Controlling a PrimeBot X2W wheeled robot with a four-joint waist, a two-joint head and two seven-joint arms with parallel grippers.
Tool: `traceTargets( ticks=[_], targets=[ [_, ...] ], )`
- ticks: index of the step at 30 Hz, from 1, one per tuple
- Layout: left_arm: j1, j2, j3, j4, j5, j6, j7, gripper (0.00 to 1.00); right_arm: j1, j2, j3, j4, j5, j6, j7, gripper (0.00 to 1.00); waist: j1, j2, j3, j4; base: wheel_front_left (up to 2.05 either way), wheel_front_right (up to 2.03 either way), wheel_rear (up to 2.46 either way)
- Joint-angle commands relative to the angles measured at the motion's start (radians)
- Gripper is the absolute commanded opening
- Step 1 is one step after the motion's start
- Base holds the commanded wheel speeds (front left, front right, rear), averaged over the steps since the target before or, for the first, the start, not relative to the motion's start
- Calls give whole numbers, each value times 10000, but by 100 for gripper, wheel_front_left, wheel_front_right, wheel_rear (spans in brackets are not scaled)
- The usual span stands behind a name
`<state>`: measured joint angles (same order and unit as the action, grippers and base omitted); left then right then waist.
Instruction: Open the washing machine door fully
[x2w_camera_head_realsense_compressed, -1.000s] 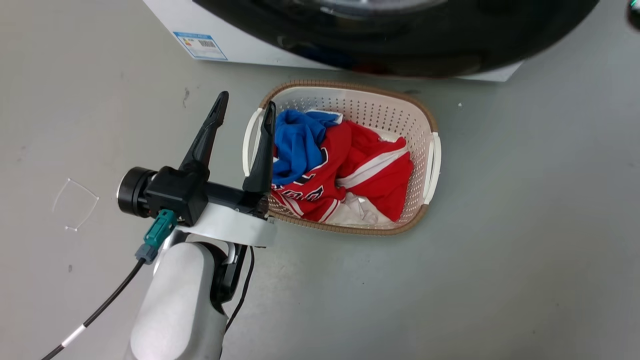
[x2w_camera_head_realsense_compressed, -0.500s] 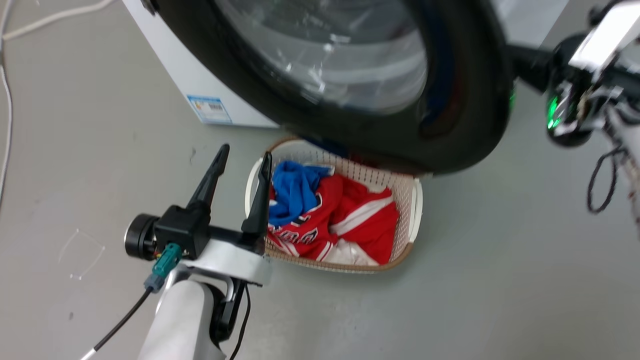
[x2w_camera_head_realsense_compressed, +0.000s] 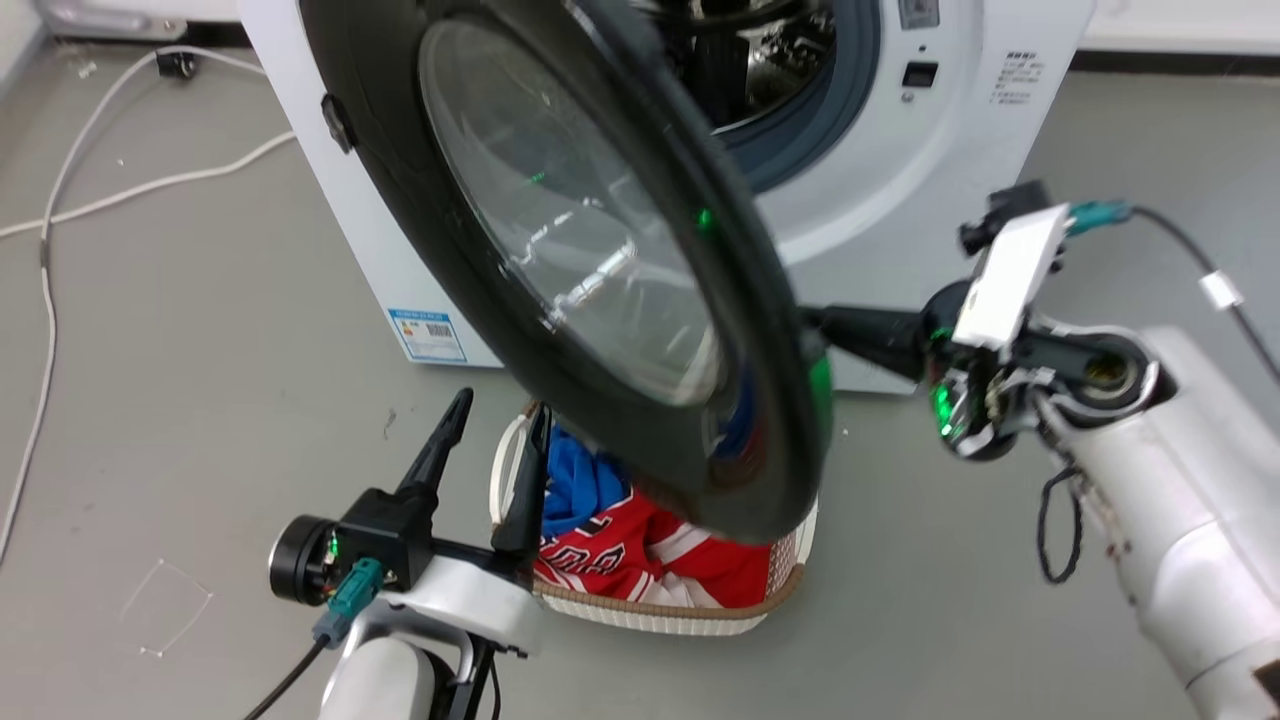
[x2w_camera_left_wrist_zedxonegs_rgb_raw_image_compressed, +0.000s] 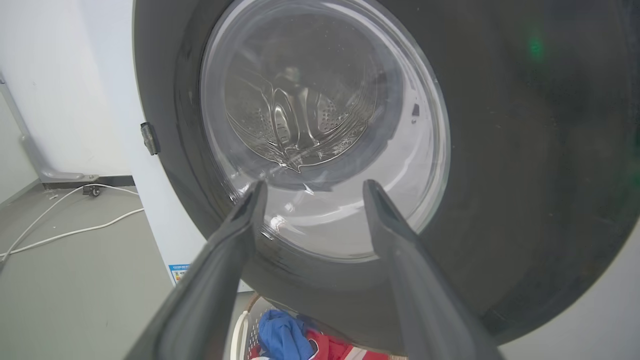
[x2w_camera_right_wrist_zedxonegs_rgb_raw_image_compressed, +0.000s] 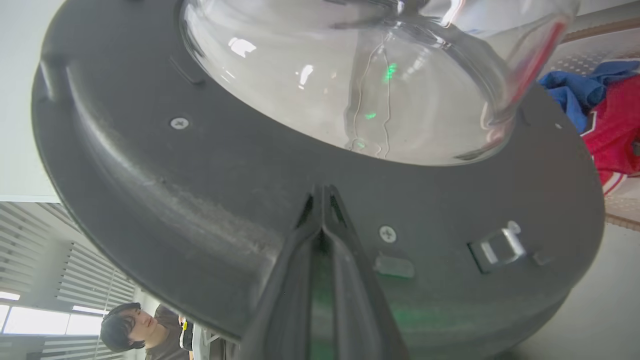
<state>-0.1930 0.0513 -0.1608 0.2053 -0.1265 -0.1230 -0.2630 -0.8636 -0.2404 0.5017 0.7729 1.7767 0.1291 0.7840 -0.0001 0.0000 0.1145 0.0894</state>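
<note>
The white washing machine (x2w_camera_head_realsense_compressed: 880, 170) stands at the top of the head view, its steel drum (x2w_camera_head_realsense_compressed: 760, 60) uncovered. The glossy black washing machine door (x2w_camera_head_realsense_compressed: 640, 330) hangs partly swung out, with the glass bowl (x2w_camera_right_wrist_zedxonegs_rgb_raw_image_compressed: 350, 90) on its inner face. My right gripper (x2w_camera_head_realsense_compressed: 830, 328) reaches in from the right behind the door. It is shut with nothing in it, and its tips (x2w_camera_right_wrist_zedxonegs_rgb_raw_image_compressed: 320, 192) rest against the door's dark inner rim (x2w_camera_right_wrist_zedxonegs_rgb_raw_image_compressed: 200, 200) below the bowl. My left gripper (x2w_camera_head_realsense_compressed: 497, 430) is open in front of the door's outer face (x2w_camera_left_wrist_zedxonegs_rgb_raw_image_compressed: 525, 150), apart from it; its fingertips (x2w_camera_left_wrist_zedxonegs_rgb_raw_image_compressed: 314, 186) frame the window.
A white basket (x2w_camera_head_realsense_compressed: 660, 610) holding red and blue clothes (x2w_camera_head_realsense_compressed: 640, 545) sits on the floor under the door, right beside my left gripper. White cables (x2w_camera_head_realsense_compressed: 60, 200) trail over the grey floor at the left. A person (x2w_camera_right_wrist_zedxonegs_rgb_raw_image_compressed: 130, 332) shows low in the right wrist view.
The head camera has tilted up, bringing the machine front and my right arm into view. The door now stands further out from the drum. My left gripper stays open beside the basket.
</note>
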Motion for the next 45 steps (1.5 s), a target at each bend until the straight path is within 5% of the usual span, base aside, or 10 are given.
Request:
traceTargets(
  ticks=[1,11,30,32,38,44,45],
  targets=[
    [118,-12,-32,39,-33,-38,-26,100,291,137,94,-139,33,29,40,0,1,0,-158,16,0,0,0],
    [470,-12,11,67,-171,-50,-26,100,1681,569,170,-1551,-301,29,-1005,0,1,0,-497,-17,0,0,0],
    [846,-10,601,139,-221,2,-26,100,5183,20,-2942,-4005,-1393,27,-7715,0,1,0,-981,-703,0,0,0],
    [880,-12,656,151,-177,-6,-26,100,5623,-128,-3112,-4293,-1731,27,-8313,100,1,0,-1048,-734,0,0,0],
    [1056,-10,916,79,-14,-10,-26,100,6729,-548,-3098,-4989,-3818,27,-10072,100,1,0,-1133,-849,0,0,0],
    [1147,-12,1061,62,90,-25,-26,100,7300,-545,-4224,-5271,-8397,27,-10487,100,1,0,-1167,-913,0,0,0],
    [1147,-12,1061,62,90,-25,-26,100,7300,-545,-4224,-5271,-8397,27,-10487,100,1,0,-1167,-913,0,0,0]
  ],
)
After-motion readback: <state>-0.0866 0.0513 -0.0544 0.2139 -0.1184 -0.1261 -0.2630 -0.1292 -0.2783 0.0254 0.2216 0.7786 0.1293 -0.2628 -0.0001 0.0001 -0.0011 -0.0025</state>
